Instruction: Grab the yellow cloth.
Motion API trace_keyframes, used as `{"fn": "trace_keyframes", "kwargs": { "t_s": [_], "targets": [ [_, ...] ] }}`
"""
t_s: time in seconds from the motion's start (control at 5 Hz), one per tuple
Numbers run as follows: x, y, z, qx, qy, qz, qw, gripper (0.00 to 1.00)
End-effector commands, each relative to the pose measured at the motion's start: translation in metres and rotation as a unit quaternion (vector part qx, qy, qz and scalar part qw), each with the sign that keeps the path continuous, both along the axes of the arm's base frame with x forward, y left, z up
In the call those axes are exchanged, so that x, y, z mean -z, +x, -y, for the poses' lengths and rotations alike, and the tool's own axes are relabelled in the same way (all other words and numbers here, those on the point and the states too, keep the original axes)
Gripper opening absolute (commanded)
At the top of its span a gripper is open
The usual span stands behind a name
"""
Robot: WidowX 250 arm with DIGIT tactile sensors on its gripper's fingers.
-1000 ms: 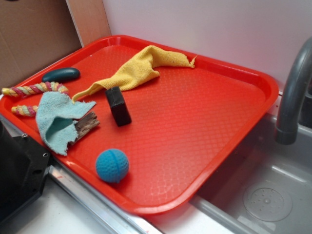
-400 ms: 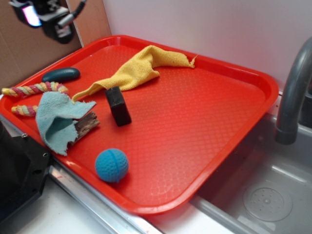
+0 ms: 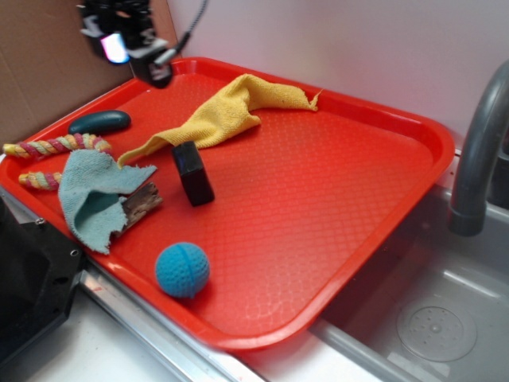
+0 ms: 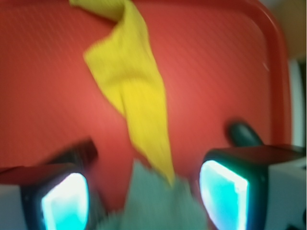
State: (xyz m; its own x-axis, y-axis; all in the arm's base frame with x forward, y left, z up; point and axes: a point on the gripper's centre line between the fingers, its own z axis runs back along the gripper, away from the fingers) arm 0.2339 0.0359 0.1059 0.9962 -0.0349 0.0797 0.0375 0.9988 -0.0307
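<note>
Though spread wide, hand [image 3: 151,68] above yellow cloth [image 3: 219,115]

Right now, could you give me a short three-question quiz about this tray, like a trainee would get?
1. True or false: the gripper is already clamped on the yellow cloth.
2. Which thing lies nearest the yellow cloth's thin tail? A) the blue ball B) the black block C) the faucet
3. Fill in: the pale teal rag partly covers a piece of ____.

Key
1. False. It hangs above the yellow cloth's thin tail, apart from the cloth, with its two fingers spread in the wrist view.
2. B.
3. Wood.
</note>
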Motion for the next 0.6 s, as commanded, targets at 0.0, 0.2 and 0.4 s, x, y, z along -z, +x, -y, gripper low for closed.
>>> {"fn": "trace_keyframes", "kwargs": {
  "t_s": [0.0,0.2,0.4],
  "targets": [
    [0.018,0.055,0.006,0.0,0.007,0.048,0.999,1.0],
    [0.048,0.075,0.011,0.01,-0.019,0.046,0.999,1.0],
    [0.065,0.082,0.011,-0.011,-0.026,0.065,0.998,1.0]
  ]
}}
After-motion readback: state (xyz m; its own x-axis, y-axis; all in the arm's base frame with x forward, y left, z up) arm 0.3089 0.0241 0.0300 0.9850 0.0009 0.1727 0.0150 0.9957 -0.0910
